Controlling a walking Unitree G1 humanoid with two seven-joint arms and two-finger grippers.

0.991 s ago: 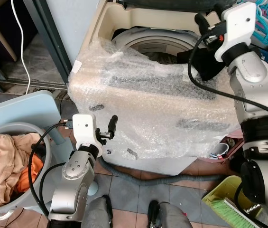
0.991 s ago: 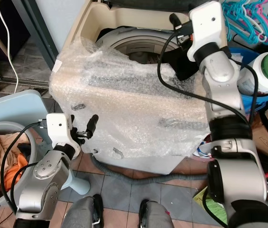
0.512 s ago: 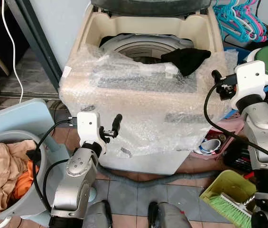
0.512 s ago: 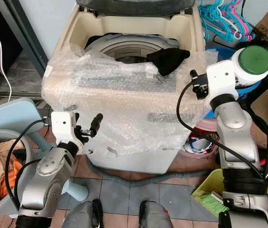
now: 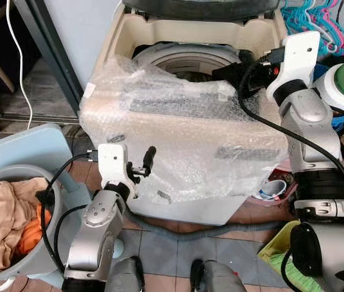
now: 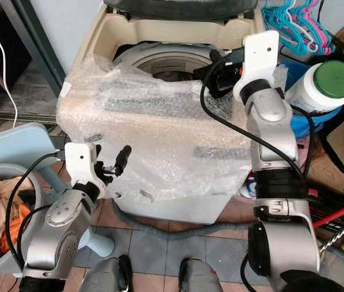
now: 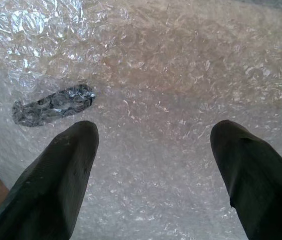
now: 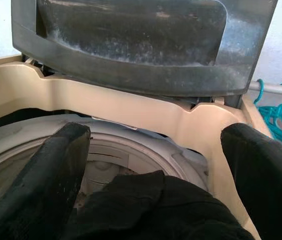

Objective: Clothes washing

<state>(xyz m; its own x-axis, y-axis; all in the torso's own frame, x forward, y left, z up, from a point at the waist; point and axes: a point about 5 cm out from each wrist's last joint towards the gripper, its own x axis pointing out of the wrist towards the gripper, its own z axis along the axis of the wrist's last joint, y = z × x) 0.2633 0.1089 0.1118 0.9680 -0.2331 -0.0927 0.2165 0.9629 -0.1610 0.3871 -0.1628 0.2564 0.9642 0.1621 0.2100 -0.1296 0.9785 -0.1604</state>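
Black and spread wide, the jaws of the right gripper point(image 8: 155, 165) hang over the open top of the cream top-loading washing machine point(image 5: 184, 36), with a crumpled black garment point(image 8: 150, 210) lying between and just below the two fingers; whether the fingers touch the cloth cannot be told. That garment rests on the right side of the machine's rim, partly over the pale round drum point(image 5: 184, 61), and the machine's dark grey lid point(image 8: 131, 40) stands raised behind it. The left gripper point(image 7: 153, 165) has its jaws spread too, holding nothing, pointed at the clear bubble wrap point(image 5: 184, 140) that covers the machine's front and upper edge; the fingers are close to the wrap, near a dark patch showing through it. To the robot's left stands a grey round plastic basket point(image 5: 53, 243) holding tan and orange clothes point(image 5: 4, 213). To its right are turquoise and pink plastic hangers point(image 6: 293, 24), a white plastic jar with a green lid point(image 6: 324, 85) and a yellow-green tub point(image 5: 275, 243). A grey corrugated hose point(image 5: 190, 231) runs along the tiled floor point(image 5: 172, 249) at the foot of the machine.
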